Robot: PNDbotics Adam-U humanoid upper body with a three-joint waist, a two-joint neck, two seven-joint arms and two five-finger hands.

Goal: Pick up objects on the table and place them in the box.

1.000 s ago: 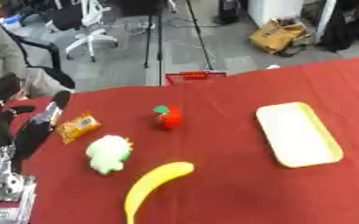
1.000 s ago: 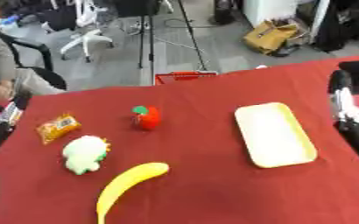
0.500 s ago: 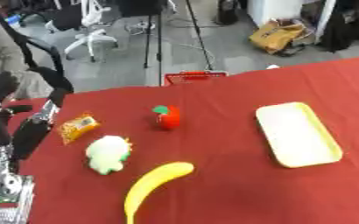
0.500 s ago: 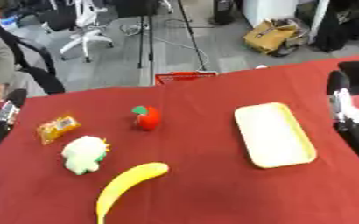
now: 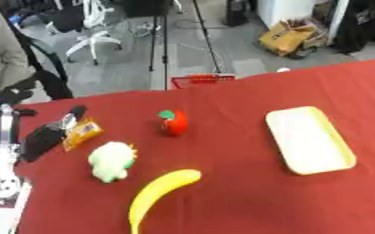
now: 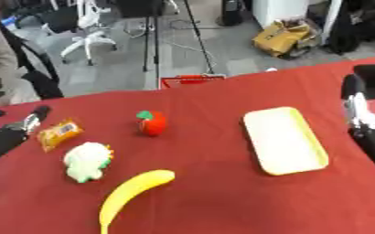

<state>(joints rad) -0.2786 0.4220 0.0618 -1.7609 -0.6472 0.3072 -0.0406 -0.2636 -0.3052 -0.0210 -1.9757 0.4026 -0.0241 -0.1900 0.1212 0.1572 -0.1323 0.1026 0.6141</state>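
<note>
Bench (image 5: 247,196) under red cloth is carrying, by size: yellow tray (image 5: 310,139) toward its right edge, banana (image 5: 158,193) near the front edge, white-green toy (image 5: 110,160), tomato (image 5: 173,123), orange packet (image 5: 82,133). Left hand (image 5: 48,133) is hovering near the packet with straight fingers; right hand's (image 6: 368,123) fingers can't be told.

A matt red cloth (image 5: 247,192) covers the table. Just beside the black left hand (image 5: 45,136) lies a shiny orange packet (image 5: 82,131). Nearer the right hand (image 6: 365,123), the pale yellow tray (image 6: 285,140) looks like smooth plastic.
</note>
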